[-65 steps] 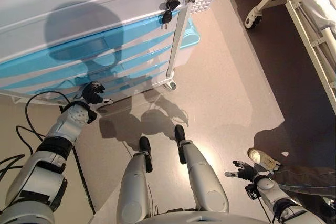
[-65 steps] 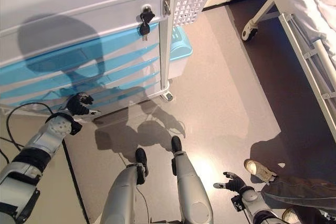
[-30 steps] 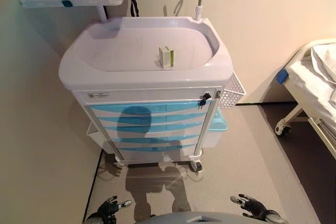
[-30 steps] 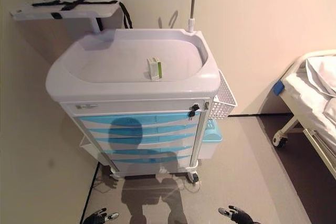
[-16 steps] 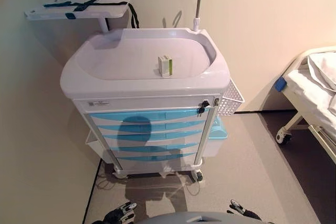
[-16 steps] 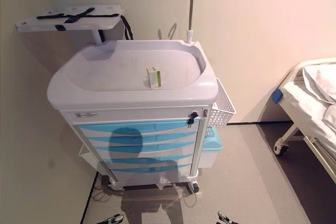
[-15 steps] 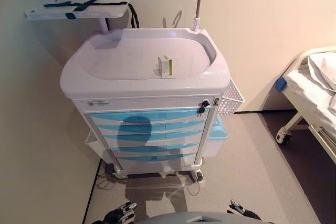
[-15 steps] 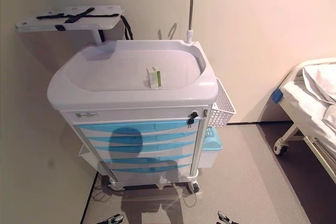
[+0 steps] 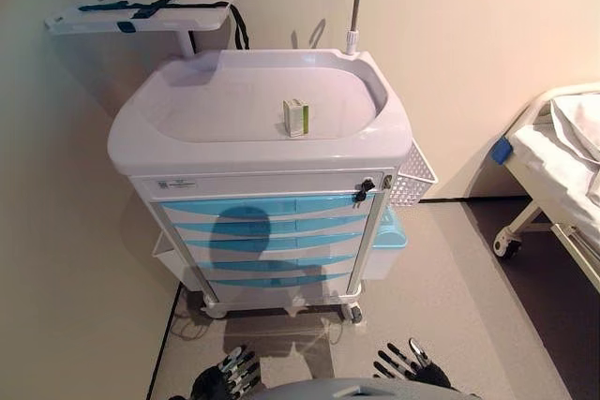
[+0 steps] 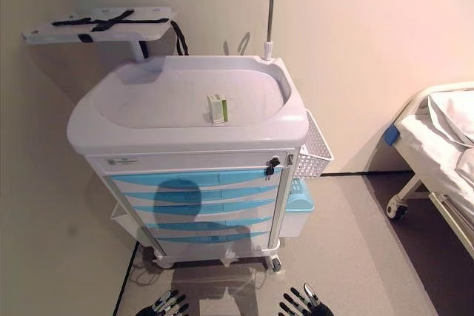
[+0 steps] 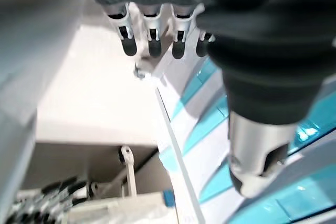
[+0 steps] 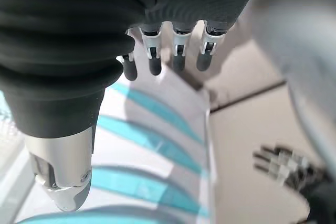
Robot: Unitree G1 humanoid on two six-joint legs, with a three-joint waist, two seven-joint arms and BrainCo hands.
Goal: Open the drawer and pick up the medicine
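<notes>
A small white and green medicine box (image 9: 296, 117) stands on the white top of a medical cart (image 9: 150, 142). Below the top, a stack of blue drawers (image 9: 272, 231) is closed, with keys (image 9: 361, 192) hanging in a lock at the upper right. Both hands show low at the bottom edge, well short of the cart. My left hand (image 9: 228, 378) and right hand (image 9: 409, 366) are open, fingers straight and spread, holding nothing. The left wrist view looks past straight fingers (image 11: 150, 38) at the drawer fronts (image 11: 210, 124). The right wrist view shows the same drawers (image 12: 152, 129) and my left hand (image 12: 286, 165).
A white mesh basket (image 9: 413, 176) and a blue bin (image 9: 386, 231) hang on the cart's right side. A pole (image 9: 354, 2) rises behind it, and a side shelf with black straps (image 9: 141, 7) sticks out at the left. A bed (image 9: 562, 170) stands at the right; a wall is close on the left.
Earlier the camera tipped up from the floor to the whole cart. In the last half second both hands rose into view at the bottom edge with fingers spread.
</notes>
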